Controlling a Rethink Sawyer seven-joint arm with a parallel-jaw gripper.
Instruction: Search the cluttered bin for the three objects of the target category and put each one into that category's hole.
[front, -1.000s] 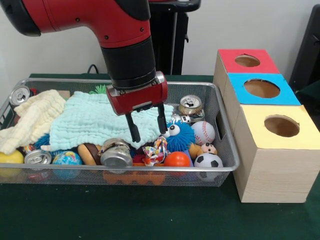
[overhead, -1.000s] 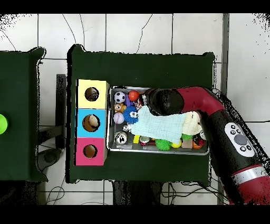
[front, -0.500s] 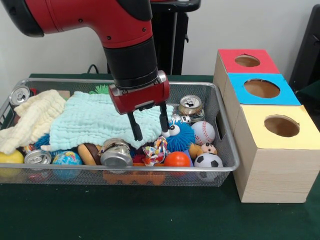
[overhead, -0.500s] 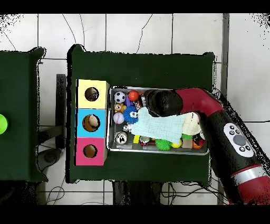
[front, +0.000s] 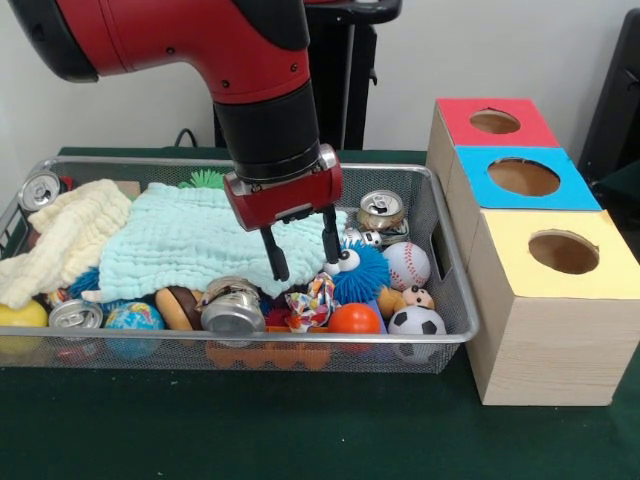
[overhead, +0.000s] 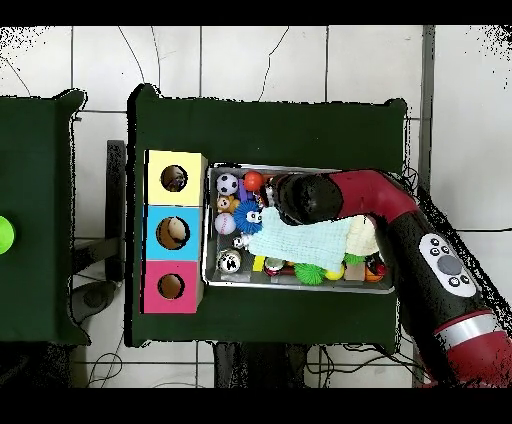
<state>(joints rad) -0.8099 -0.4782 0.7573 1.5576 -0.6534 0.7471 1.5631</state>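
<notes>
Red and black, the arm (front: 200, 45) descends into the bin (front: 455, 300), and we see its gripper (front: 302, 255) with the jaws spread apart and nothing between them. In the front view the two dark fingers (front: 279, 258) hang over the near edge of the mint cloth (front: 180, 245); we cannot tell whether they touch it. Directly below the gap between the jaws lies a wrinkly multicoloured wad (front: 312, 300), one of the soft pieces the task concerns; it sits near the bin's front wall, between a silver can (front: 232, 307) to its left and an orange ball (front: 354, 320) to its right. We cannot make out the other two pieces in either view. Just right of the jaws is the fuzzy blue ball (front: 360, 270), with a baseball (front: 406, 265) and a soccer ball (front: 416, 322) beyond it. A cream cloth (front: 60, 235) covers the bin's left end.

To the bin's right on the green desk (front: 300, 430) stand three wooden boxes; the nearest and largest carries the hole (front: 563, 252) with the yellow surround, well apart from the wad. Behind it are the blue box (front: 525, 178) and the red box (front: 495, 122).

In the overhead view the arm (overhead: 400, 215) hides the gripper; the yellow hole (overhead: 174, 179) lies beside the bin (overhead: 300, 282).
</notes>
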